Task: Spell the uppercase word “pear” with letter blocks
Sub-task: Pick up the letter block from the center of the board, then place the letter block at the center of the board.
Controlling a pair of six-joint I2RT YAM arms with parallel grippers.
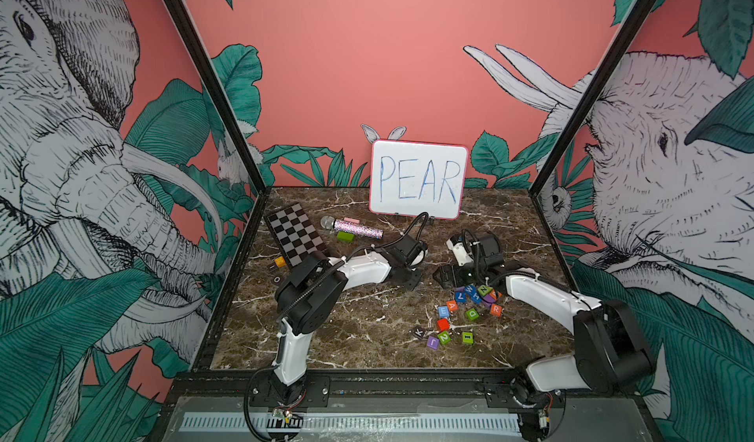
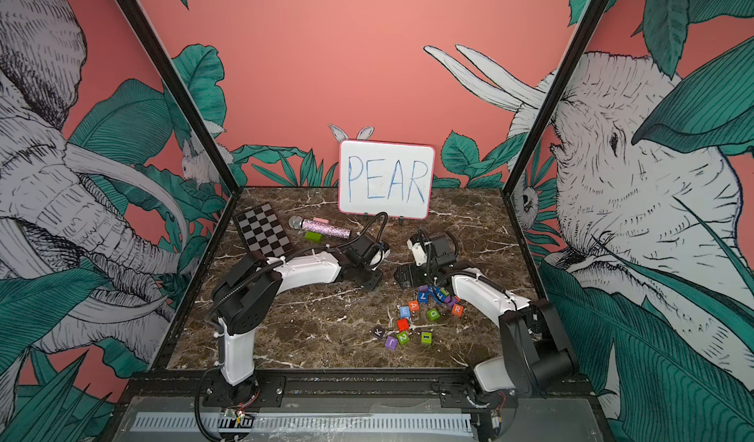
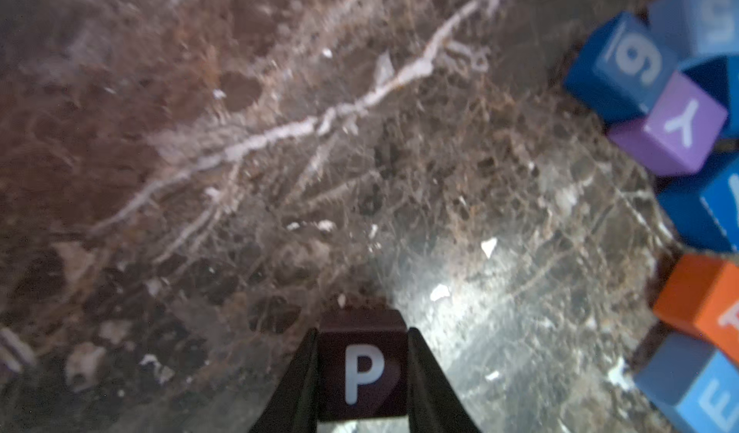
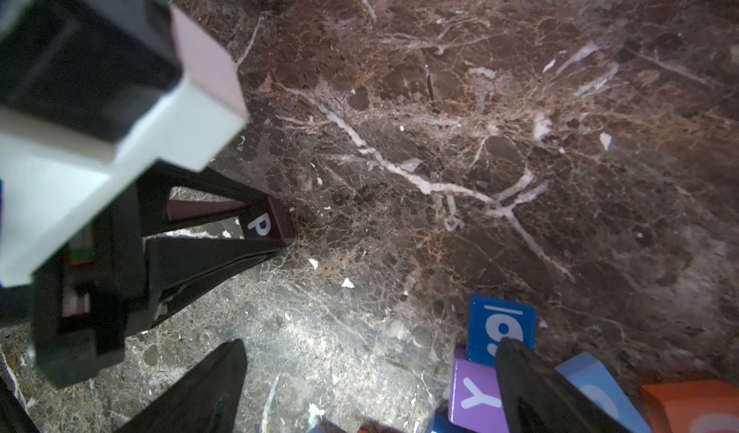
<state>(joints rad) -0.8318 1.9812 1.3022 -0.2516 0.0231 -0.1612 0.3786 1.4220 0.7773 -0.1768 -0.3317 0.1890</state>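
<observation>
Left gripper [image 3: 362, 371]: the 2 fingers are pinched against opposite sides of the dark brown-black P block [image 3: 362, 367], white letter facing the left wrist camera. The right wrist view confirms this grip on the P block [image 4: 264, 221], low over bare marble table [image 1: 347, 329]. Whether the block touches the surface cannot be determined. In both top views the P block is hidden beneath the left gripper [image 1: 410, 280], which sits near the table centre, just beside the block cluster.

Right gripper [image 4: 372, 345]: fingers spread wide, nothing between them. 1 finger overlaps the blue 9 block [image 4: 500, 323] and the purple Y block [image 4: 476, 395] at the cluster's edge; contact cannot be confirmed. In a top view it lies close to the left gripper, on the far side of the cluster [image 1: 446, 274].

Remaining task items, all resting on the table within the cluster on the robot's right:
- light blue E block [image 1: 443, 311], touching or just beside the orange A block [image 1: 452, 305];
- orange R block [image 1: 495, 309], well apart from those 2, at the cluster's right edge.

Other items: whiteboard [image 1: 418, 178] reading PEAR, upright at the back; checkerboard [image 1: 296, 234], glitter microphone [image 1: 355, 227] and green block [image 1: 344, 236] at back left.
</observation>
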